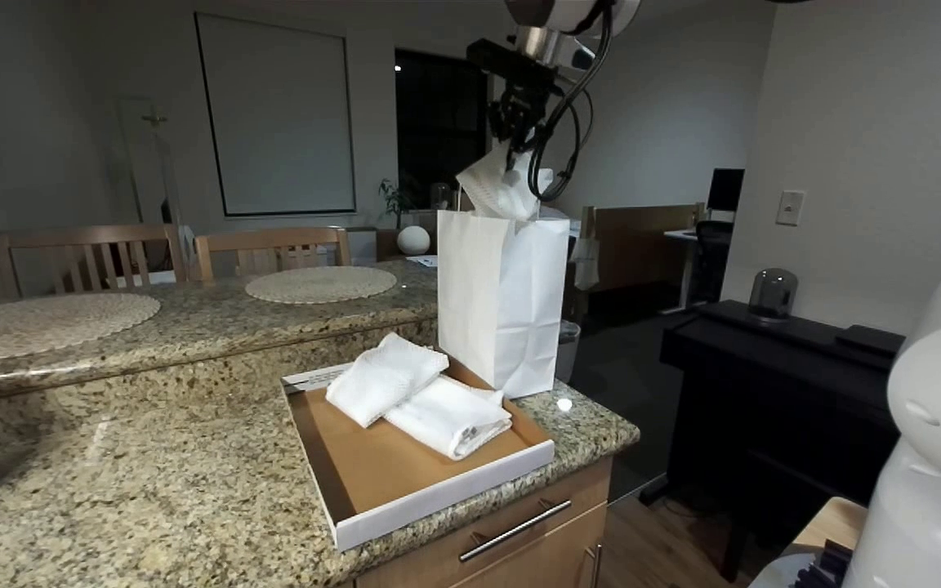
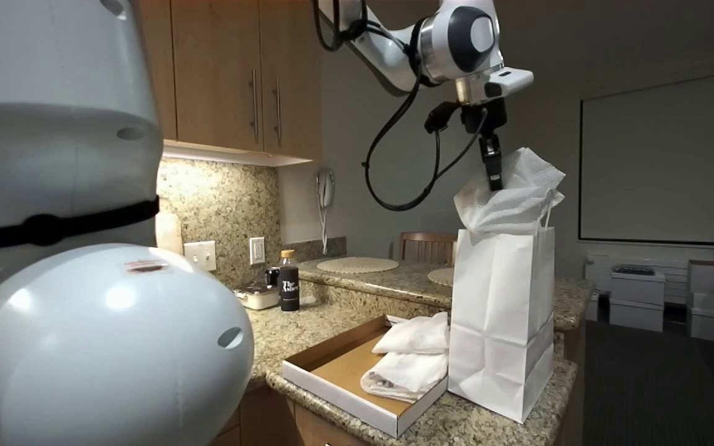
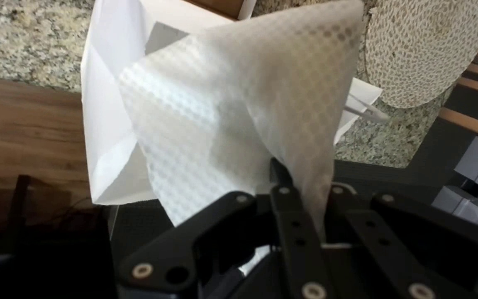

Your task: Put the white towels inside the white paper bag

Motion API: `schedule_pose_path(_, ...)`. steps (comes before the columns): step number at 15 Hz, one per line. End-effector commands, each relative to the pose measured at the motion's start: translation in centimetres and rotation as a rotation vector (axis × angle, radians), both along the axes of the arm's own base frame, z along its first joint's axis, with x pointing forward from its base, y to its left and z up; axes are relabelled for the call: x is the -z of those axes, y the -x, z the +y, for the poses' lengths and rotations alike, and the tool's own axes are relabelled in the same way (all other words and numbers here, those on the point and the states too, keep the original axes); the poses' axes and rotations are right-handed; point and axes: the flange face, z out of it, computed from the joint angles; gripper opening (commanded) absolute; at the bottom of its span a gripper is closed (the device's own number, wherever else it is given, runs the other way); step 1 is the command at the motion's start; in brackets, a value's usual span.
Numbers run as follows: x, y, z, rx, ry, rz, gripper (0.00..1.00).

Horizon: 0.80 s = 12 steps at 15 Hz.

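Found pincer clamped tightly on one white towel just above mouth of white paper bag. In both exterior views, saw held towel bunched and flared at corners, with lower part out of sight behind bag rim. Could not tell depth of cloth inside bag. In wrist view, noted dimpled weave of same towel spread over much of bag mouth.

Noted bag upright near corner of granite desk, with creased sides, just beside shallow cardboard tray; could not tell whether touching. Located two more, both folded and rumpled, in tray: upper towel tilted, lying partly across lower towel.

On raised level of desk, saw two round woven placemats, and wooden chairs behind. Saw dark bottle with orange cap farther along desk, well apart from tray, near cream container. Under desk edge, noted wooden drawer with metal bar handle. Beyond desk, noted transparent dome standing on black furniture.
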Motion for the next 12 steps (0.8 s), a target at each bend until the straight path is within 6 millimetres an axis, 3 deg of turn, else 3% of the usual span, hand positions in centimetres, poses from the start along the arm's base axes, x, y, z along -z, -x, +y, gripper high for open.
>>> schedule_pose_path(1, 1.6, 0.9, -2.5, 0.027, -0.109, -0.013, 0.03)
schedule_pose_path(4, 2.7, 0.6, -3.4, 0.073, -0.146, 0.013, 0.03)
schedule_pose_path(10, 3.2, -0.4, -1.7, 0.056, -0.182, 0.007, 0.03)
schedule_pose_path(11, 3.0, -0.4, -1.5, 0.051, -0.181, 0.012, 0.36)
schedule_pose_path(12, 2.9, -0.4, -1.4, 0.046, -0.178, 0.015, 0.37)
